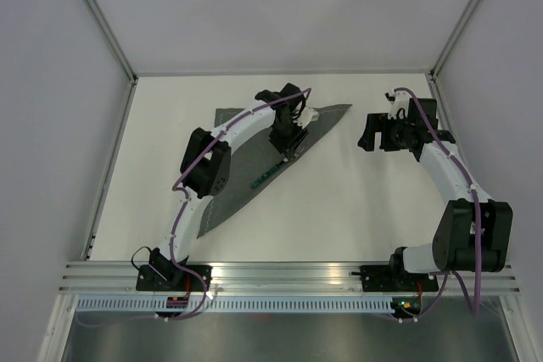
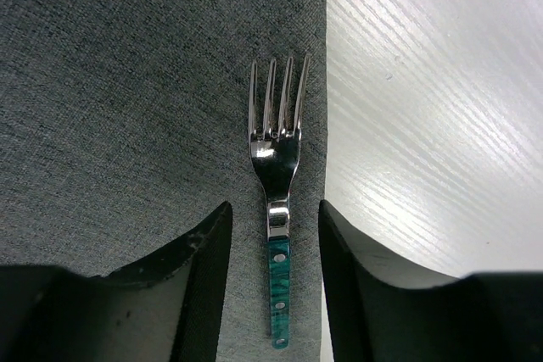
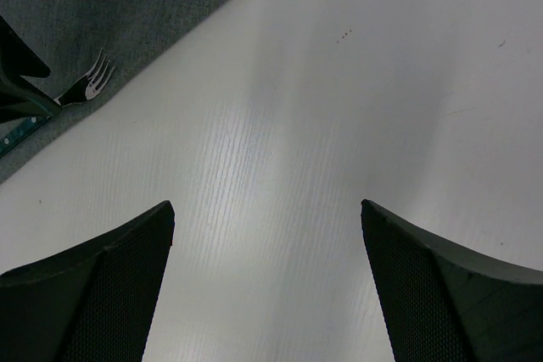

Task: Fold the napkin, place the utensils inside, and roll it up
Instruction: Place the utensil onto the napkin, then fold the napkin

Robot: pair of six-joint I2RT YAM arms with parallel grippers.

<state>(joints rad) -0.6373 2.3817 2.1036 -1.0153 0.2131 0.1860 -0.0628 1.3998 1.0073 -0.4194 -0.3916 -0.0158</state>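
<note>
The dark grey napkin (image 1: 254, 146) lies folded into a triangle left of the table's middle. A fork (image 2: 276, 158) with a teal handle rests on the napkin (image 2: 127, 99), close along its long edge. My left gripper (image 2: 276, 209) hangs over the fork's neck with its jaws apart on either side, touching nothing. From above, a slim teal utensil (image 1: 267, 175) lies along that edge beside the left gripper (image 1: 288, 148). My right gripper (image 3: 265, 205) stands open over bare table to the right of the napkin; its view catches the fork (image 3: 87, 85) at far left.
The white table (image 1: 356, 209) is walled by white panels at the back and both sides. A metal rail (image 1: 288, 273) carrying both arm bases runs along the near edge. The right gripper (image 1: 371, 133) is just right of the napkin's far right tip.
</note>
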